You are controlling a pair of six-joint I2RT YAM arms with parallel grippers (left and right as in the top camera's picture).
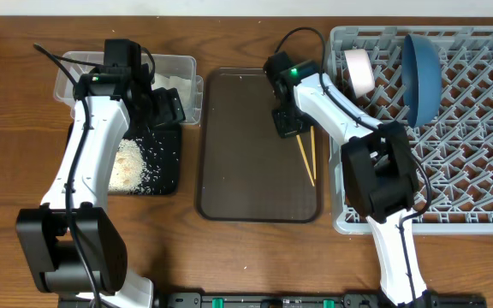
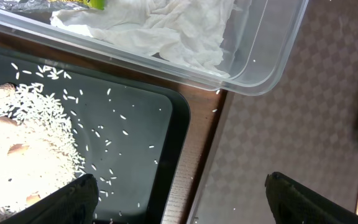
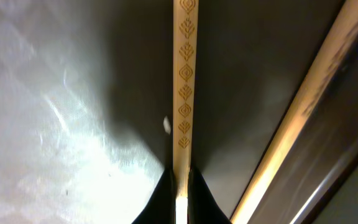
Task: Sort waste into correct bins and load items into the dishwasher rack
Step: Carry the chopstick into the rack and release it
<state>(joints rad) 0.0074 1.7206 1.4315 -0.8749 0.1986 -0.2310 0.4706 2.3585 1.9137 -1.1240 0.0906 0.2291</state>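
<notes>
My right gripper (image 1: 288,120) (image 3: 180,180) is shut on one wooden chopstick (image 3: 185,93) low over the brown serving tray (image 1: 246,171). The second chopstick (image 3: 303,106) lies beside it; both show in the overhead view (image 1: 306,158). My left gripper (image 1: 165,107) (image 2: 185,199) is open and empty, over the right edge of the black tray (image 1: 168,171) (image 2: 142,124). The black tray holds a rice pile (image 1: 127,162) (image 2: 23,143). The clear tub (image 1: 187,64) (image 2: 272,56) holds crumpled tissue (image 2: 160,31) and the wrapper (image 2: 79,3). The light-blue bowl and the cup are out of view.
The grey rack (image 1: 478,188) fills the right side. A dark-blue bowl (image 1: 424,73) and a cream bowl (image 1: 359,70) stand on edge at its back. Stray rice grains lie on the black tray and the brown tray (image 2: 278,124).
</notes>
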